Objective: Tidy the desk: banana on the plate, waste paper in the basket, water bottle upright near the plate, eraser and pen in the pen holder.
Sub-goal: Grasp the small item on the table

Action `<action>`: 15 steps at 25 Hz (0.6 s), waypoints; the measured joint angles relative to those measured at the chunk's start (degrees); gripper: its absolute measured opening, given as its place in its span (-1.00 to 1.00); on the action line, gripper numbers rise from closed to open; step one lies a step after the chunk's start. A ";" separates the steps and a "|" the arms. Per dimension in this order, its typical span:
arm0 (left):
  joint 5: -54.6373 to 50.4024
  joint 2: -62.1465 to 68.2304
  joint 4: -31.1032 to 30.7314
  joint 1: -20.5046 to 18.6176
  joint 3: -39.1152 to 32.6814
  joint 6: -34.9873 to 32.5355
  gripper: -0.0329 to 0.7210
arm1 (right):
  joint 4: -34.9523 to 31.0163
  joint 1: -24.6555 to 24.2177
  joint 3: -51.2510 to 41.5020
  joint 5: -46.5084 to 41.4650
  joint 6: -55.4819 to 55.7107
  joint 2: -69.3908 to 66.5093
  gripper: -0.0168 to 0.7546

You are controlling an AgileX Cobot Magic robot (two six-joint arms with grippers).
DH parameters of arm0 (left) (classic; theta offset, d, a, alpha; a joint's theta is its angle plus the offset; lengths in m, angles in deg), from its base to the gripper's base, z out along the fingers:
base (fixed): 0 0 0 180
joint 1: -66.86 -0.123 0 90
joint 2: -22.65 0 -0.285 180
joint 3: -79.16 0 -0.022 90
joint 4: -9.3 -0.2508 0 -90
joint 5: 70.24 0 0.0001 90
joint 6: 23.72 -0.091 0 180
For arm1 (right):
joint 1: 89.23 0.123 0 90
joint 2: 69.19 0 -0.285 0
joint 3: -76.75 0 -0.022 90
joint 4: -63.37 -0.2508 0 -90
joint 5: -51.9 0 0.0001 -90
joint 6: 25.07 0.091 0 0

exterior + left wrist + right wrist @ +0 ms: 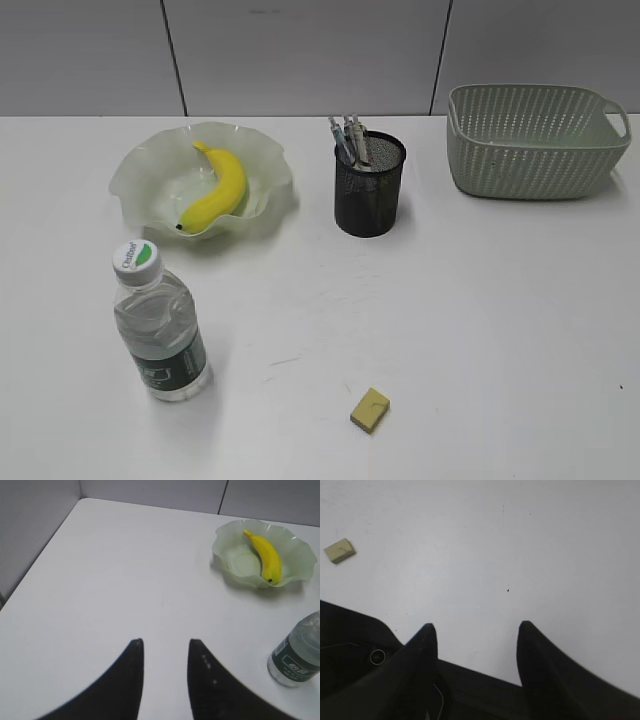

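Note:
The banana lies in the pale green plate at the back left; both also show in the left wrist view, banana and plate. The water bottle stands upright in front of the plate and shows in the left wrist view. The black mesh pen holder holds pens. A small yellowish eraser lies on the desk near the front and shows in the right wrist view. The basket stands back right. The waste paper is out of view. My left gripper and right gripper are open, empty, over bare desk.
Grey wall panels run behind the desk. The desk's left edge and back corner show in the left wrist view. A dark part of the robot's base lies under the right gripper.

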 joint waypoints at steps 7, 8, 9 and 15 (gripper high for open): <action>9.72 9.55 12.30 0.00 1.66 -15.36 -0.31 | -2.75 0.00 -6.64 -6.07 -0.05 30.96 0.11; 12.80 12.61 15.03 0.00 1.85 -17.59 -0.31 | -2.82 0.00 -7.97 -5.18 -0.05 34.09 0.11; 15.13 16.09 17.55 0.00 2.07 -20.44 -0.31 | -3.06 0.00 -8.95 -4.46 -0.05 36.23 0.11; 22.96 39.63 45.03 2.03 8.21 -47.07 -0.31 | -3.31 0.00 -9.70 -2.91 -0.05 40.22 0.05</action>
